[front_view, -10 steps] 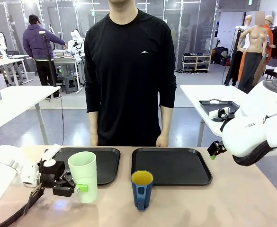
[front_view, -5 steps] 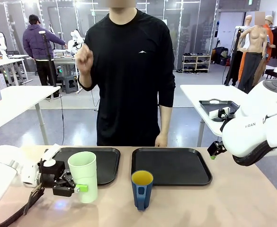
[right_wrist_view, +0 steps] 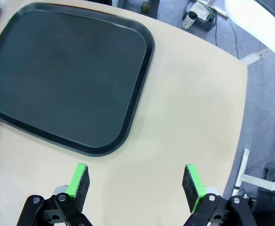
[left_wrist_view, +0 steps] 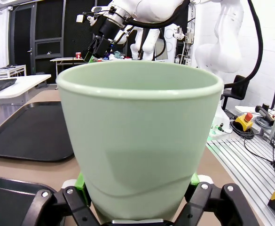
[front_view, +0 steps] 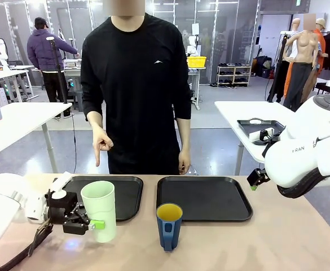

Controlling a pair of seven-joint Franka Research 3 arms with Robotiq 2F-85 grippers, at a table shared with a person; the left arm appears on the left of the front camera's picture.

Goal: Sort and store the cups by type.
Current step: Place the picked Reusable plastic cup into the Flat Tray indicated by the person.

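Lower left, the left gripper (front_view: 99,224) clamps the smooth, tapered mint plastic tumbler (front_view: 100,203); the right gripper (right_wrist_view: 137,183) gapes wide.

Dark letters reading "FRAN" stand on the rounded white shell of the right robot arm (front_view: 303,164), cut short at its curve; no other print is legible.

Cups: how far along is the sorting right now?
Done: nothing; the left tray and right tray lie bare. In hand: left gripper shut on the mint tumbler; the person's hand points down toward the left tray. Left: place it, then the blue mug, untouched on the table; right gripper open.
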